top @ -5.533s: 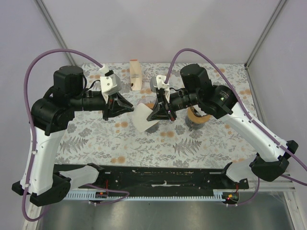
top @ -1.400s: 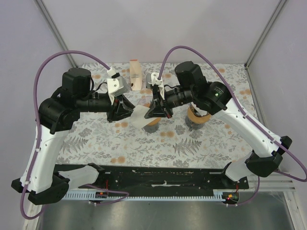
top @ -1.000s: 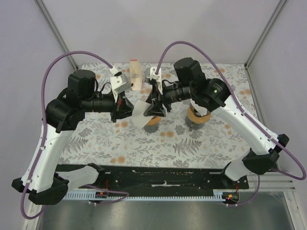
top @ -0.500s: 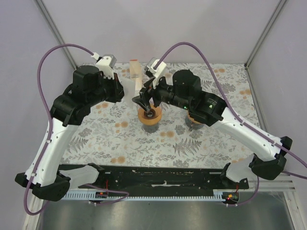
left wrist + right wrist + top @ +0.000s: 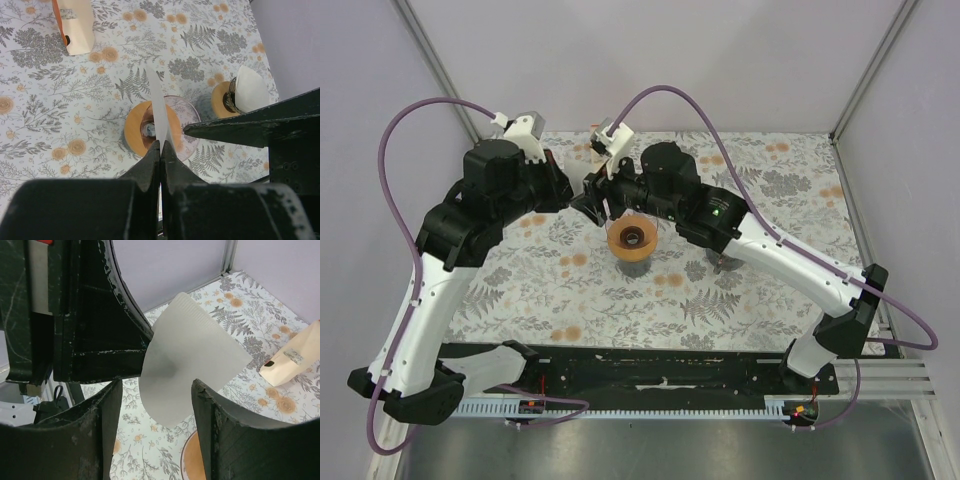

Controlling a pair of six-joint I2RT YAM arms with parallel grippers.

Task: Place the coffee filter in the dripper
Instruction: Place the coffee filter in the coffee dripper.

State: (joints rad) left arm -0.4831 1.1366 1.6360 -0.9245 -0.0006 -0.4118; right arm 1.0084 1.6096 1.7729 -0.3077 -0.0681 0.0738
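The left jaws are pressing fully shut on one edge of the coffee filter (image 5: 200,350), a pale, ribbed paper cone folded flat. In the left wrist view it is showing edge-on, as a thin white blade rising from the fingertips. The right jaws are standing apart, one finger on either side of the filter's rounded end. As far as the right wrist view shows, they are not pinching it.

The filter is hanging in the air well above the table, off to one side of the dripper (image 5: 137,127), a clear glass cone sitting in an orange-brown collar. It is not yet inside. The dripper is standing on the floral-patterned surface (image 5: 50,130).

Farther out, a cream pouch (image 5: 75,22) is lying towards the far edge. A second orange-based stand (image 5: 222,100), holding white paper, is sitting to one side of the dripper.

The filter is likely very light and limp, so it will probably bend, crease or tear under a hard squeeze, and may flutter if moved quickly. The best hold is probably a gentle pinch near the rim or along the stiffer seam. The free jaws could take the opposite layer there to spread the cone open before it goes down into the glass.
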